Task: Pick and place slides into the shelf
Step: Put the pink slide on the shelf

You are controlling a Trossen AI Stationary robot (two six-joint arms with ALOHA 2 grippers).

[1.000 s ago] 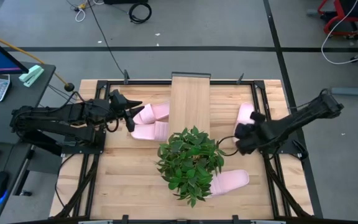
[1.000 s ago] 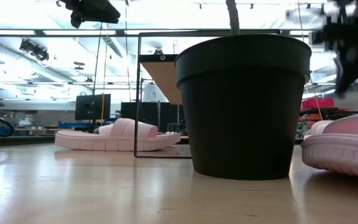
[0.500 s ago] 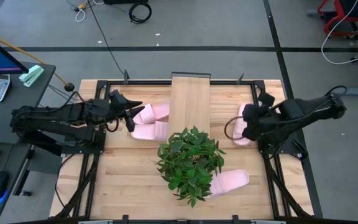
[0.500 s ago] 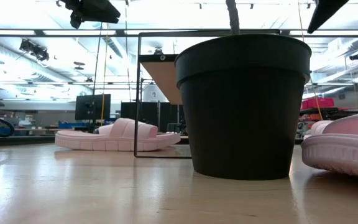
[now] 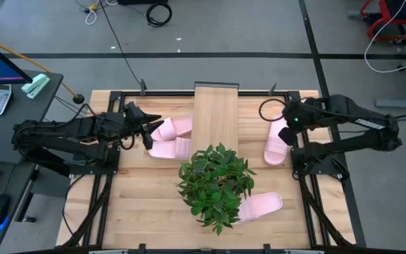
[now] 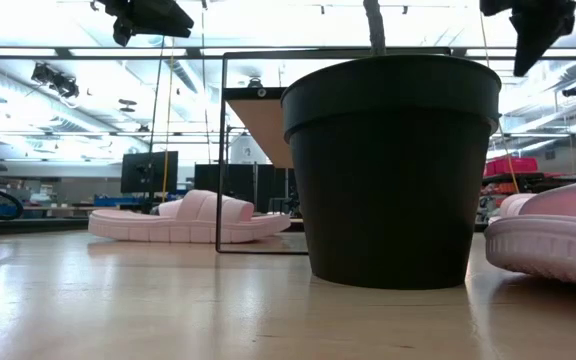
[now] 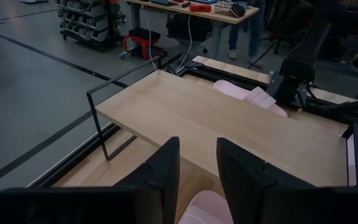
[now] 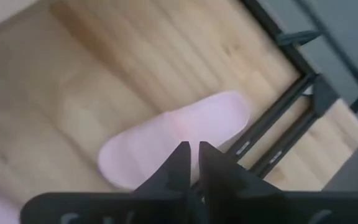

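Slides L of shelf [image 5: 216,113]: two [image 5: 171,138] lie side by side against its L edge, long axes running across twd it. L hand [image 5: 149,127] sits right at their outer ends, fingers parted well above the slides – grasping nothing. Plant [image 5: 216,183] stands at shelf's near end; a third slide [image 5: 261,205] lies R of it. R of shelf, fourth slide [image 5: 275,140] lies lengthwise on worktop [image 5: 146,212], free; R hand [image 5: 288,121] hovers over its far end, fingers nearly closed, grasping nothing. R arm nearer that one.
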